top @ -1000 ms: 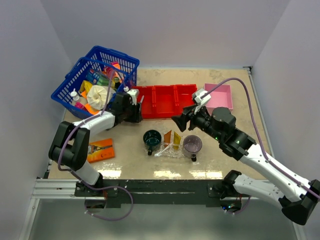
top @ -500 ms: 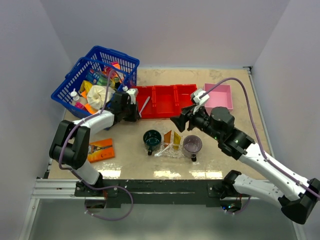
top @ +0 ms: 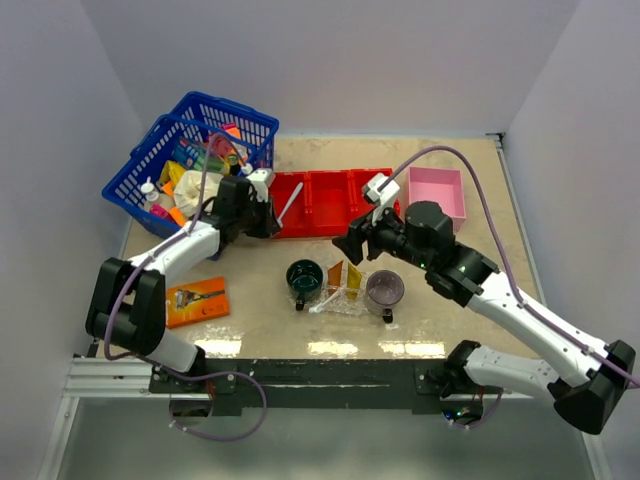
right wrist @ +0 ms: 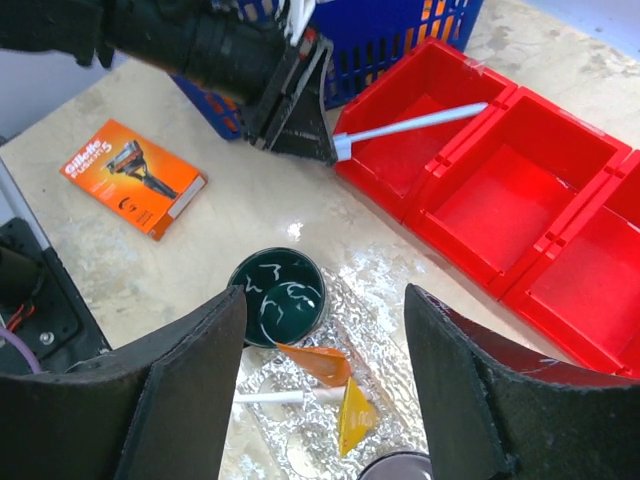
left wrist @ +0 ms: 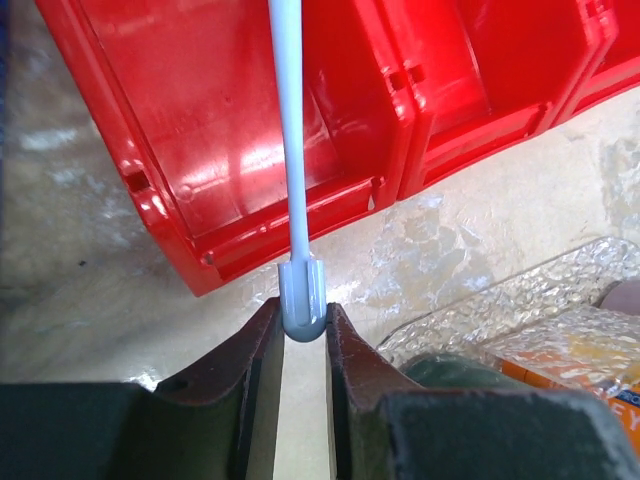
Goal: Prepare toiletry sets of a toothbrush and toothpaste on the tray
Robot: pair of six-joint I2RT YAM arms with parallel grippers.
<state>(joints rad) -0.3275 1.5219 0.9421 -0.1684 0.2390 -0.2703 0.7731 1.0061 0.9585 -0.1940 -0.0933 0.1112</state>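
My left claw (left wrist: 302, 330) is dark; toothbrush (left wrist: 292, 150) pale blue-white; bin (left wrist: 180, 120) glossy red; tray (right wrist: 375, 320) clear, bumpy glitter texture; one orange tube (right wrist: 315, 362), one yellow tube (right wrist: 352, 415); cup (right wrist: 278, 298) dark green; bench (right wrist: 230, 200) mottled beige.

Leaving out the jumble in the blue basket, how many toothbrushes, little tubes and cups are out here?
Toothbrushes: 2, one in the left gripper, one on the tray
Tubes: 2, orange and yellow, both on the tray
Cups: 2, dark green and purple
Total: 6
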